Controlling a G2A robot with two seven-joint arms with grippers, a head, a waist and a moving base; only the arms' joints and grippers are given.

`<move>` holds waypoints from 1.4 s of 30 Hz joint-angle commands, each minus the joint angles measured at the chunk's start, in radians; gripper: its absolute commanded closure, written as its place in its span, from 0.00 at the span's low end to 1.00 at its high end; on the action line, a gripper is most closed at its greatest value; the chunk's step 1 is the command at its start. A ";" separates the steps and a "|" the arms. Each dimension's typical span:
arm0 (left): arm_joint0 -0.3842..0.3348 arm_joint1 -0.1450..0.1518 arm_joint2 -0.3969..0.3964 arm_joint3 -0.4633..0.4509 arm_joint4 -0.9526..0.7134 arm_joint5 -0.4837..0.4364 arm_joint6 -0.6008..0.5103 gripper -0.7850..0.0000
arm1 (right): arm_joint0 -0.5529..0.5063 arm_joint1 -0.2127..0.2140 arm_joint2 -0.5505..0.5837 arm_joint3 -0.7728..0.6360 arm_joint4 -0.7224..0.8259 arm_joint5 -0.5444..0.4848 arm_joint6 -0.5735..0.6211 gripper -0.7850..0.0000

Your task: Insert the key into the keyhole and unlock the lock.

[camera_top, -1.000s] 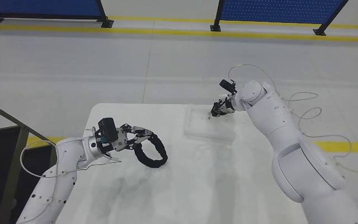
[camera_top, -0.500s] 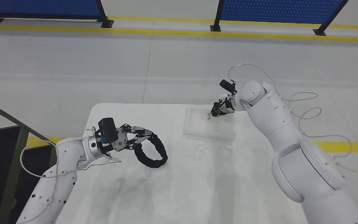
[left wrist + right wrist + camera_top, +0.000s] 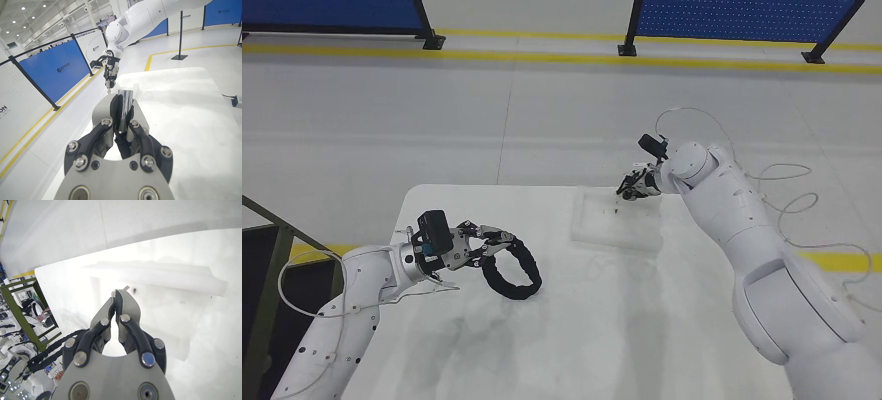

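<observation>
The lock is a black cable loop [image 3: 514, 270] with a shiny metal cylinder [image 3: 124, 106] at its end. My left gripper [image 3: 504, 240] is shut on that cylinder and holds it above the left part of the white table [image 3: 622, 330], with the loop hanging below. My right gripper [image 3: 624, 192] hangs over the table's far edge, above a clear tray [image 3: 617, 225]. It is shut on a small silver key [image 3: 126, 287], whose tip sticks out past the fingertips; the key [image 3: 108, 91] dangles below the right gripper [image 3: 110, 85] in the left wrist view.
The clear tray [image 3: 170, 294] sits at the table's far middle. A green metal frame [image 3: 267, 240] stands off the table's left side. Blue barrier panels [image 3: 332, 15] stand across the floor behind. A small grey box [image 3: 238, 101] lies on the floor past the table.
My right gripper has lifted slightly away from the tray with the key. The left arm and lock have not moved.
</observation>
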 commanded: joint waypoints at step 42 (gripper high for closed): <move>0.000 0.000 0.000 0.000 0.000 0.000 0.000 1.00 | -0.146 0.090 0.124 -0.277 -0.088 0.154 0.031 1.00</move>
